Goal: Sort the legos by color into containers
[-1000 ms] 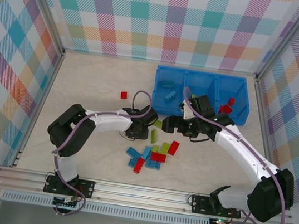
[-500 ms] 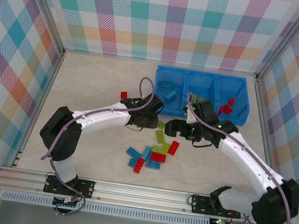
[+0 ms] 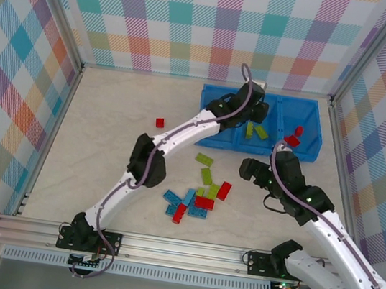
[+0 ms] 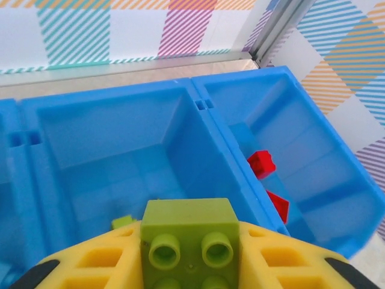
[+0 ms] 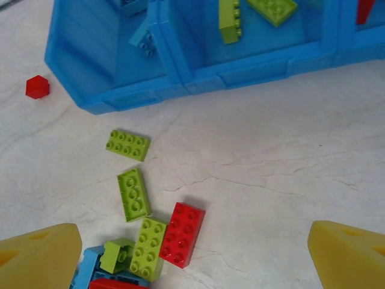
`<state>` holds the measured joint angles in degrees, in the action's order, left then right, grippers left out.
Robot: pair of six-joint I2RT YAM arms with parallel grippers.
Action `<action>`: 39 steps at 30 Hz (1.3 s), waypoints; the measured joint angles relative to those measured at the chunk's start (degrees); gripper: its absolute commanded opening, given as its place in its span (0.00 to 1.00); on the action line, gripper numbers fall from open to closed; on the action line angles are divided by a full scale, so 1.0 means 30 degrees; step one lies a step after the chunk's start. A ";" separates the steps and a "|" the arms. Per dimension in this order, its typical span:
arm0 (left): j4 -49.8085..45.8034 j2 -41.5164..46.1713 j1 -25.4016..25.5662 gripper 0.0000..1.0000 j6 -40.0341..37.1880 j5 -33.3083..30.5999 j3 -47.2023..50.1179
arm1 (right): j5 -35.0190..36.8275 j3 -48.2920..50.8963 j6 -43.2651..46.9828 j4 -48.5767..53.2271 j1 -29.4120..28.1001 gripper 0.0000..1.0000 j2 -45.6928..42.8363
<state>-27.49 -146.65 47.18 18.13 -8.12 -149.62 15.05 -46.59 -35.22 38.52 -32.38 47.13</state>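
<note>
Since the frame one second earlier, my left arm has swung from the table (image 3: 109, 125) beside the loose bricks to a place over the blue bin (image 3: 202, 109), and my right arm has drawn back toward the near right.

Left jaws: closed on a lime green brick (image 4: 189, 232), its studs facing the wrist camera. It is clamped between my yellow fingers (image 4: 90, 262) and held above the middle compartment (image 4: 114, 150).

Bin contents: lime bricks (image 3: 250, 130) lie in the middle compartment, red bricks (image 4: 261, 164) in the right compartment (image 4: 313, 138), and light blue bricks (image 5: 144, 37) in the left compartment (image 5: 90, 36).

Right jaws: spread wide with nothing between them, hanging over the table in front of the bin.

Loose pile (image 3: 195, 201): lime, red and light blue bricks on the table in front of the bin, several touching.

Between pile and bin, two lime oblongs (image 5: 133, 194) lie apart from each other.

One small red brick (image 3: 160, 122) lies alone, left of the bin.
</note>
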 measured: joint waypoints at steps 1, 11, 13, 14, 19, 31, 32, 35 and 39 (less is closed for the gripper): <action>-0.0015 -0.0627 0.0000 0.47 -0.0219 0.0051 -0.0510 | 0.0146 0.0058 -0.0058 0.0131 0.0000 0.97 -0.0226; -0.0729 -0.1180 0.0007 0.55 -0.0940 0.0525 -0.0962 | 0.0634 0.0124 -0.0284 0.0495 0.0000 0.97 -0.0670; -0.1129 -0.0678 0.0036 0.55 -0.0962 0.0648 -0.0736 | 0.0605 0.0138 -0.0350 0.0488 0.0000 0.97 -0.0437; -0.1224 0.0007 0.0066 0.55 -0.1013 0.0736 -0.0007 | 0.0532 0.0146 -0.0386 0.0488 0.0000 0.97 -0.0284; 0.0692 0.7278 0.0619 0.56 -0.2011 0.0911 0.9639 | -0.0415 0.0153 -0.0539 0.0466 0.0000 0.93 0.1333; 0.3242 2.7154 0.1727 0.79 -0.8043 0.0699 2.7146 | -0.5078 -0.0576 -0.2091 -0.0219 -0.3585 0.95 0.9530; 0.2616 2.8210 0.1749 0.83 -0.8728 0.0765 2.7875 | -0.5340 -0.0889 -0.2310 -0.0204 -0.4189 0.98 1.0207; 0.0692 3.0694 0.1814 0.98 -1.0579 0.1049 2.9769 | -0.5938 -0.1647 -0.2892 -0.0240 -0.5515 1.00 1.1730; -0.1523 3.2975 0.1894 1.00 -1.2517 0.1217 3.1933 | -0.6280 -0.2528 -0.3548 -0.0248 -0.6798 0.99 1.3274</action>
<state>-32.05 -47.72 52.86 -19.42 -4.47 -53.82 -3.79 -54.17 -45.87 37.78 -52.77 86.96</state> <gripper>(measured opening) 0.996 0.997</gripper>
